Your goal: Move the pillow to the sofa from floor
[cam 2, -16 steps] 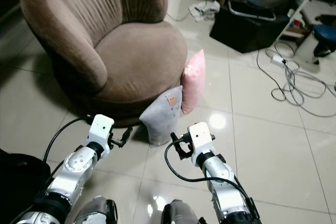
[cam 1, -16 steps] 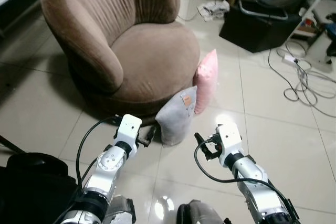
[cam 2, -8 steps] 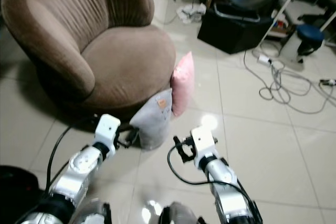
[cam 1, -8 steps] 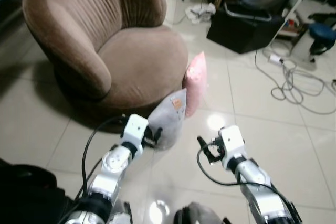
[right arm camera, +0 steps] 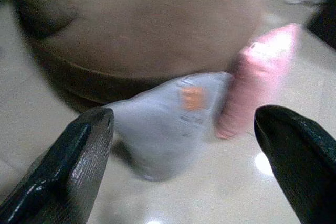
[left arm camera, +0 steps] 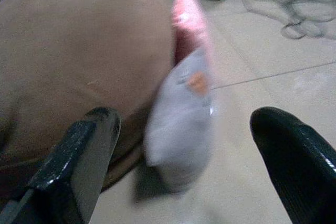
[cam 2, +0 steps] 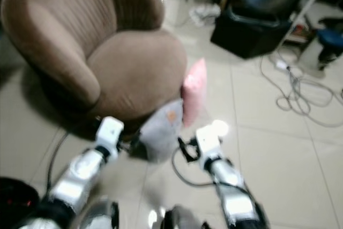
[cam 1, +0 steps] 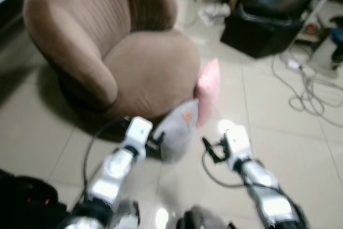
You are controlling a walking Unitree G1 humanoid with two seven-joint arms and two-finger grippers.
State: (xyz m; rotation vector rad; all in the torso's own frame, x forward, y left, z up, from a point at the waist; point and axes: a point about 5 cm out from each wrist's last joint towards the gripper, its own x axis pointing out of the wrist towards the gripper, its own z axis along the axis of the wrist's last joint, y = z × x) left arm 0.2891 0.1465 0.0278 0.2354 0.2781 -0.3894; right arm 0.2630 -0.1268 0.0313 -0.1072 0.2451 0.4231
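Note:
A grey pillow (cam 1: 177,130) with an orange tag stands on the tiled floor, leaning against the base of the round brown sofa chair (cam 1: 112,52). A pink pillow (cam 1: 208,90) stands just behind it, also against the chair. My left gripper (cam 1: 155,142) is low at the grey pillow's left side and is open; the pillow (left arm camera: 181,121) sits ahead between its fingers (left arm camera: 81,156). My right gripper (cam 1: 209,151) hovers a little right of the grey pillow, open, with both pillows (right arm camera: 163,121) ahead of its fingers (right arm camera: 79,150). The head views are blurred.
A black box (cam 1: 262,28) with a fan on it stands at the back right. Loose white cables (cam 1: 308,87) lie on the tiles to the right. A dark bag (cam 1: 21,199) sits at the near left. A crumpled cloth (cam 1: 214,12) lies behind the chair.
The camera has shifted and the picture is now blurred. My left gripper has stayed at the grey pillow's left side, which it reached half a second ago; the right gripper has shifted a little and is still moving.

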